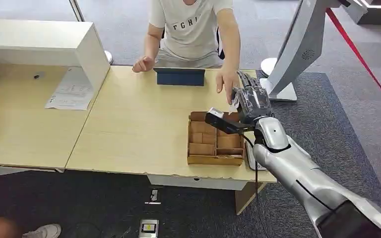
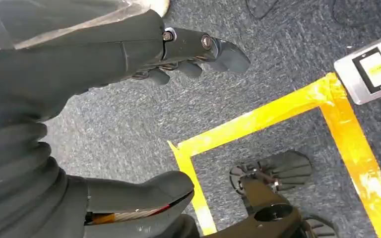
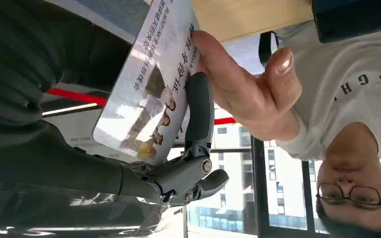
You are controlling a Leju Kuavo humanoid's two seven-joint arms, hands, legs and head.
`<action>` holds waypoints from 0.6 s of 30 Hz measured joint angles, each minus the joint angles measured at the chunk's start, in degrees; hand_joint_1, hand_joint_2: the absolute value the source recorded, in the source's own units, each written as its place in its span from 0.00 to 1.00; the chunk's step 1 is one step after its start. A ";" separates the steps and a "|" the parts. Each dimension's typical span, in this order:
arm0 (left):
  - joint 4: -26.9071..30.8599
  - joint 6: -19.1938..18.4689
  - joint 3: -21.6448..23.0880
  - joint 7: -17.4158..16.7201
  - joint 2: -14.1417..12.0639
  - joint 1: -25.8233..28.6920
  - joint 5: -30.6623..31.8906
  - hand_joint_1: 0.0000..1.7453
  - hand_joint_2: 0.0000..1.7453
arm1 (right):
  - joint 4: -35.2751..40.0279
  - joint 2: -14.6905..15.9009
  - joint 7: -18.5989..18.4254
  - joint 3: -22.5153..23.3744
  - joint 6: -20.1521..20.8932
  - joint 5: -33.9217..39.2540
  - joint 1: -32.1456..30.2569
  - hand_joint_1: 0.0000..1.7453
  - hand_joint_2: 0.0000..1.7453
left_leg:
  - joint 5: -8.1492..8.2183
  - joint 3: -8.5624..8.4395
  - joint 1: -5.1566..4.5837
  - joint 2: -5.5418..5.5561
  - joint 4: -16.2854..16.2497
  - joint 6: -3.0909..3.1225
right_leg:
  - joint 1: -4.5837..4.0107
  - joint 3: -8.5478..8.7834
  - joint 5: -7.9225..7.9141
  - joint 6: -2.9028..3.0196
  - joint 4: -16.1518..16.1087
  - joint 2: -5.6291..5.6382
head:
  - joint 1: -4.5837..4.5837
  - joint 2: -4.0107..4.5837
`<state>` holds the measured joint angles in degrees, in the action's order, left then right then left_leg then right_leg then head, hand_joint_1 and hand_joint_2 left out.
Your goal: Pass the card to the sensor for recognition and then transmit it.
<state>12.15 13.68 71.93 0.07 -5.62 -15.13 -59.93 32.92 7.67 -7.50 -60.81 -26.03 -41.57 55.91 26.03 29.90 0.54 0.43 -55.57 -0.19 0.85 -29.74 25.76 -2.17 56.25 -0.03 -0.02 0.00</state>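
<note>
The right hand [image 1: 250, 101] is raised over the far right part of the wooden table [image 1: 129, 129], at about 2 o'clock from the table's centre. It grasps the card [image 3: 146, 84], a printed and laminated one, pinched between the fingers with a dark finger [image 3: 199, 106] lying across its face. The card's long axis runs across the hand; the person is seated at 12 o'clock.

The person's hand [image 3: 250, 89] touches the card's far edge (index finger on it, thumb free), directly ahead of the robot's fingertips, so the card appears to lie between the two hands. The handover to the person appears to be in progress; release has not occurred. The next move probably depends on the person securing the far edge before the robot's fingers loosen.

The left hand [image 2: 129, 114] hangs over the carpet, fingers apart and holding nothing; the right arm is the one at the card.

Containers: a cardboard divider tray [image 1: 215, 141] sits at 6 o'clock from the right hand. Its compartments look bare, though part is hidden. A dark tablet [image 1: 179, 76] stands at 12 o'clock on the table.
</note>
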 joint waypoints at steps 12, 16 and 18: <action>0.00 0.90 0.11 -1.18 0.42 1.04 0.79 0.00 1.00 | -1.14 0.66 -0.68 0.00 -0.44 -0.20 -0.05 1.00 1.00 | 0.00 0.00 0.00 -0.01 0.00 0.00 | 0.00 -0.02 0.00 0.00 0.00 0.00 | 0.00 0.00; 0.02 0.90 0.13 -1.35 0.66 1.05 0.85 0.00 1.00 | -1.33 0.87 -1.11 0.00 -0.46 -0.63 -0.31 0.00 1.00 | 0.00 0.01 0.00 -0.01 0.01 0.00 | 0.00 -0.02 0.00 0.00 -0.01 0.00 | 0.02 0.00; 0.02 0.87 0.15 -1.31 0.79 1.05 0.83 0.00 1.00 | -1.46 0.92 -1.29 0.00 -0.46 -0.85 -0.33 0.00 0.00 | 0.00 0.01 0.00 -0.01 0.00 0.00 | 0.00 -0.02 0.00 0.00 0.00 0.00 | 0.02 0.00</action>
<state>12.17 14.56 72.08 -1.25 -4.83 -14.08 -59.10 31.45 8.59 -8.79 -60.81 -26.49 -42.42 55.57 26.03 29.91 0.54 0.43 -55.56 -0.19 0.84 -29.77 25.77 -2.17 56.25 -0.03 0.00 0.00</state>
